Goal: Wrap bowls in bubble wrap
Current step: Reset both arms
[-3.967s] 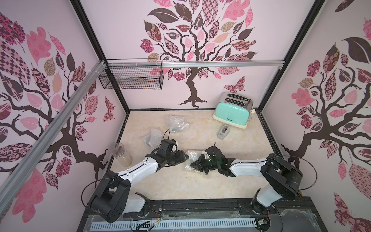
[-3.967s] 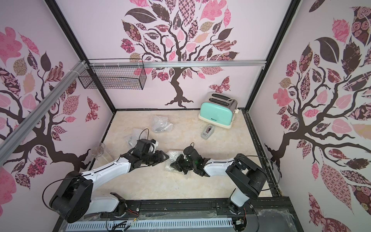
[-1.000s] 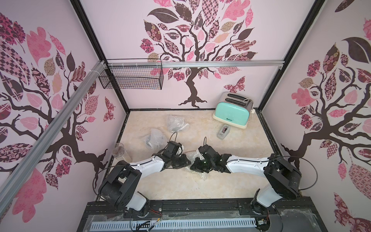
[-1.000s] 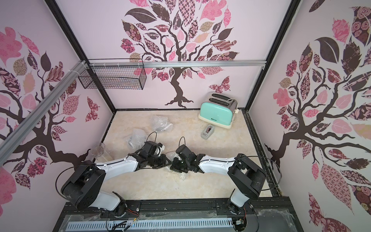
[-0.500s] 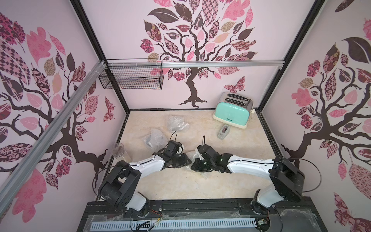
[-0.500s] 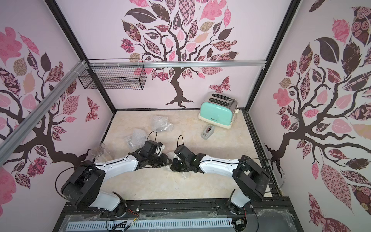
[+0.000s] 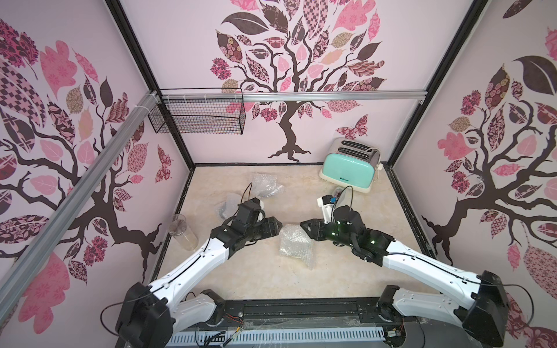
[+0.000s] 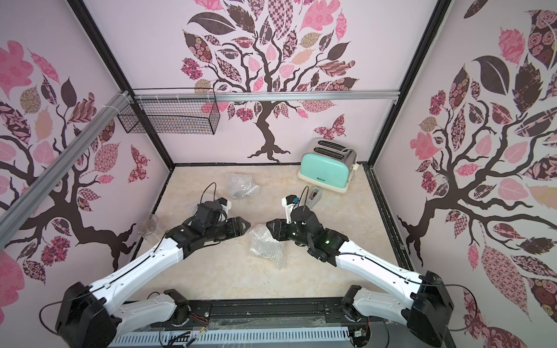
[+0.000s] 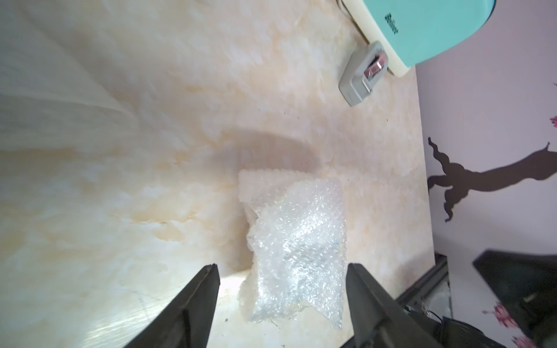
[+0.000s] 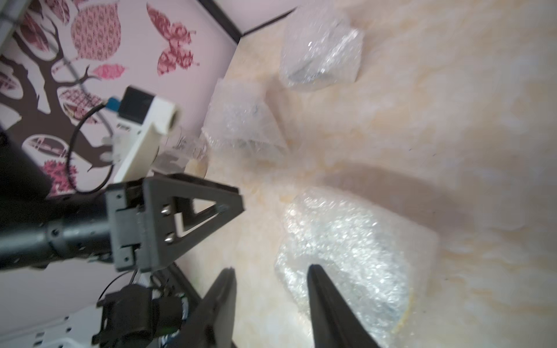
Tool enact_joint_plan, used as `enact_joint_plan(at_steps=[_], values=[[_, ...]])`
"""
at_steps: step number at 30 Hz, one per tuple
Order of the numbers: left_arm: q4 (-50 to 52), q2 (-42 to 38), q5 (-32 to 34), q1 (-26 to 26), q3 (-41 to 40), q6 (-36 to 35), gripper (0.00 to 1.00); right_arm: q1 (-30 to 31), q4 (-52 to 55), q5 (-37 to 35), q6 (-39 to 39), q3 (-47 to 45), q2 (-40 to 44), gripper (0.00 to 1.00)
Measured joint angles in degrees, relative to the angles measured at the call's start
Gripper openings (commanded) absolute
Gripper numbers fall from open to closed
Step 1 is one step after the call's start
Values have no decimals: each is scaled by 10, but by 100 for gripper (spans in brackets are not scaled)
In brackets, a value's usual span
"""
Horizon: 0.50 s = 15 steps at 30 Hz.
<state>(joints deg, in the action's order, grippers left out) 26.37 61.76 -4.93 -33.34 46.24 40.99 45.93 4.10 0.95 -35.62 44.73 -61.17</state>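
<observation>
Three crumpled bundles of clear, shiny bubble wrap lie on the pale marbled tabletop (image 7: 271, 280), all left of the mint toaster (image 7: 349, 168) in both top views. The back bundle (image 7: 265, 185) lies nearest the toaster, level with its front and close to the rear wall, flattened, with one corner poking out. The middle bundle (image 10: 244, 129) sits farther from the toaster, forward and leftward, and is puffed into a tent shape. The front bundle (image 8: 266, 245) lies farthest from the rear wall, about mid-tabletop. It is a lumpy squarish packet with a loose flap trailing frontward. The bowls cannot be made out; only dark shapes show inside the two rearward bundles.
</observation>
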Motion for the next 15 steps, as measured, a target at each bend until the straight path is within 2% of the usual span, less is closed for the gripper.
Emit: enact_joint_plan(at_steps=[1, 2, 3, 5, 8, 10, 12, 15], values=[[2, -25, 39, -5, -7, -4, 74, -3, 1, -25, 16, -7, 12, 52], [2, -51, 77, -10, -16, -9, 74, -3, -1, -56, 33, -14, 25, 62], [-5, -80, 123, -14, -31, -21, 75, -3, -3, -97, 54, -22, 40, 66], [-24, -120, 207, -16, -63, -49, 75, -3, -15, -166, 96, -42, 65, 69], [-72, -135, 319, -15, -97, -116, 75, -13, -65, -269, 164, -89, 93, 83], [-108, -120, 371, -14, -110, -158, 73, -47, -92, -312, 187, -120, 94, 84], [-147, -97, 414, -9, -125, -196, 72, -111, -113, -336, 195, -151, 87, 84], [-183, -85, 444, 9, -152, -230, 69, -192, -158, -354, 204, -208, 78, 83]])
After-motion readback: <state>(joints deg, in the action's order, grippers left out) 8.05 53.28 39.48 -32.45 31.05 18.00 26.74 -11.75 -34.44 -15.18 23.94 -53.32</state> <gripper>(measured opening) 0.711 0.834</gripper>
